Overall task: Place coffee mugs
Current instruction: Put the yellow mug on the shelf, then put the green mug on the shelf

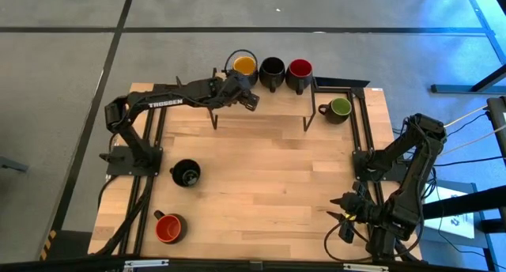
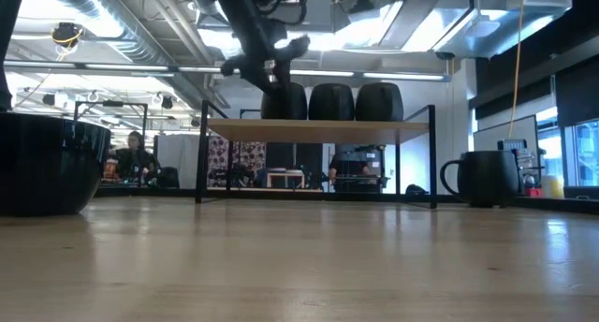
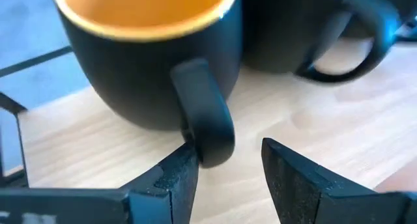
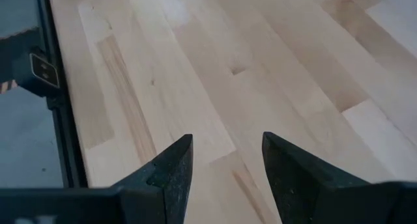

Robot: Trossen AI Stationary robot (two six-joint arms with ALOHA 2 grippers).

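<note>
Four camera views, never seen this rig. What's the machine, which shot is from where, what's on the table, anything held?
It is a robot with two dark arms at a wooden table, each ending in a two-finger gripper. One picture looks straight down, one looks level across the tabletop, and one comes from each wrist.

A raised shelf at the far edge carries three mugs: yellow-lined mug, black-lined mug, red-lined mug. A green-lined mug stands on the table by the shelf's right end. Nearer, on the left, are another black mug and another red mug.

The left gripper is at the yellow mug's handle, open, one finger touching it. The right gripper waits open over bare wood at the near right. Nothing is held.
</note>
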